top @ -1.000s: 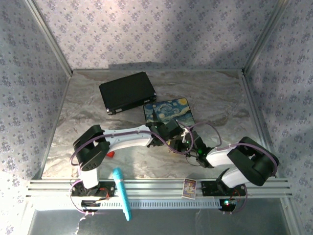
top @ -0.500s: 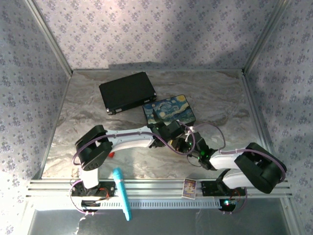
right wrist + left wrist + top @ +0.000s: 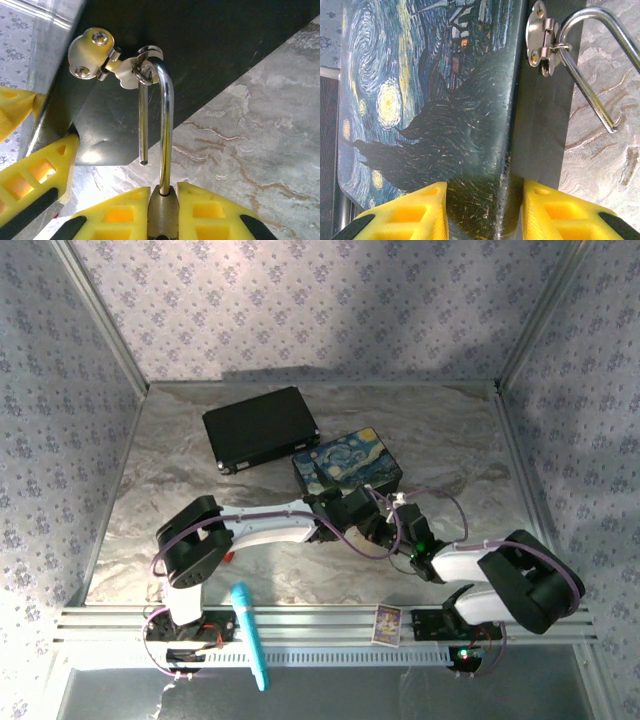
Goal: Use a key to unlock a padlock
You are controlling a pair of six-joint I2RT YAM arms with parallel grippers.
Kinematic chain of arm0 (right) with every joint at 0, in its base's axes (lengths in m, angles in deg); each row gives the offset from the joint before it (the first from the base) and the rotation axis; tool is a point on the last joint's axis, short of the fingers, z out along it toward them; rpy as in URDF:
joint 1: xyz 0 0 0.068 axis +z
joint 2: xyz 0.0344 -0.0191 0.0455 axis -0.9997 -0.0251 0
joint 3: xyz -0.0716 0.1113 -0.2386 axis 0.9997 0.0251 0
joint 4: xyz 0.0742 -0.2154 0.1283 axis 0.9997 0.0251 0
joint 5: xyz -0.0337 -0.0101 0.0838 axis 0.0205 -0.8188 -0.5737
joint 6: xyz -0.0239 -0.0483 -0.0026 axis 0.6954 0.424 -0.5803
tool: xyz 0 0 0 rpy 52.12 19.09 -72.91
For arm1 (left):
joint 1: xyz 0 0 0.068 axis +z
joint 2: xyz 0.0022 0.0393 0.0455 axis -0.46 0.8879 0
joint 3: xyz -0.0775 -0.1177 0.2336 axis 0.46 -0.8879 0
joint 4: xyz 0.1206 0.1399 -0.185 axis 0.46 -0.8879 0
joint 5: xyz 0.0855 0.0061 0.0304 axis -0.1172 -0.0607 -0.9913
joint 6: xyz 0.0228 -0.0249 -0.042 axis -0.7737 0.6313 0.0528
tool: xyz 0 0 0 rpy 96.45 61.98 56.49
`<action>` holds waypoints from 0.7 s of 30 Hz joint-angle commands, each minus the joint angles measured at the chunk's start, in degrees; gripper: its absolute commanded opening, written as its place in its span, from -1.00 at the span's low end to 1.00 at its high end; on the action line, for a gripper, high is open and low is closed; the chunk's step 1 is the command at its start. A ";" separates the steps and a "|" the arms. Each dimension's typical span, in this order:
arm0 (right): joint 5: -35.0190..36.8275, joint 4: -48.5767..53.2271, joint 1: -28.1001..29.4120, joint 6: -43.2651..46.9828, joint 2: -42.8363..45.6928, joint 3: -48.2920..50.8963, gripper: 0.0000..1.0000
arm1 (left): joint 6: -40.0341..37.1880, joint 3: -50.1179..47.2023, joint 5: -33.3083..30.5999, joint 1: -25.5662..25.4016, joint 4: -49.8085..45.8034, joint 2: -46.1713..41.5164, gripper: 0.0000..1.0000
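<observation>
The painted box [image 3: 445, 100] with a swirling night-sky lid lies at mid-table [image 3: 345, 465]. My left gripper [image 3: 484, 200] is shut on its near corner, one yellow finger on the lid and the other on the dark front face. The tiny padlock [image 3: 162, 215] has a brass body, and my right gripper [image 3: 163, 192] is shut on it. Its silver shackle [image 3: 166, 125] is sprung open, the free end hanging loose, and is hooked through the box's silver hasp [image 3: 95, 55]. The same shackle [image 3: 590, 75] and hasp [image 3: 540, 35] appear in the left wrist view. Both grippers meet at the box front [image 3: 385, 512].
A black case [image 3: 260, 427] lies behind the box at the back left. A small red-orange block [image 3: 228, 554] sits by the left arm. A teal pen [image 3: 250, 635] and a small card [image 3: 387, 621] rest on the front rail.
The right gripper has moved up and in toward the box front with the padlock. The box has turned slightly and shifted back. The left gripper keeps its hold.
</observation>
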 commanded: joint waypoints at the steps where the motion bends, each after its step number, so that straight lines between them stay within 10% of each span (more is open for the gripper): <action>1: 3.85 -7.72 -2.86 -0.44 -0.85 -0.10 -1.00 | 0.23 -5.27 11.31 -0.47 -11.39 5.07 -0.30; 21: 0.54 -26.87 -9.83 -12.05 -15.09 -0.08 -1.00 | 1.19 -6.53 11.94 -0.43 -11.52 5.92 -0.34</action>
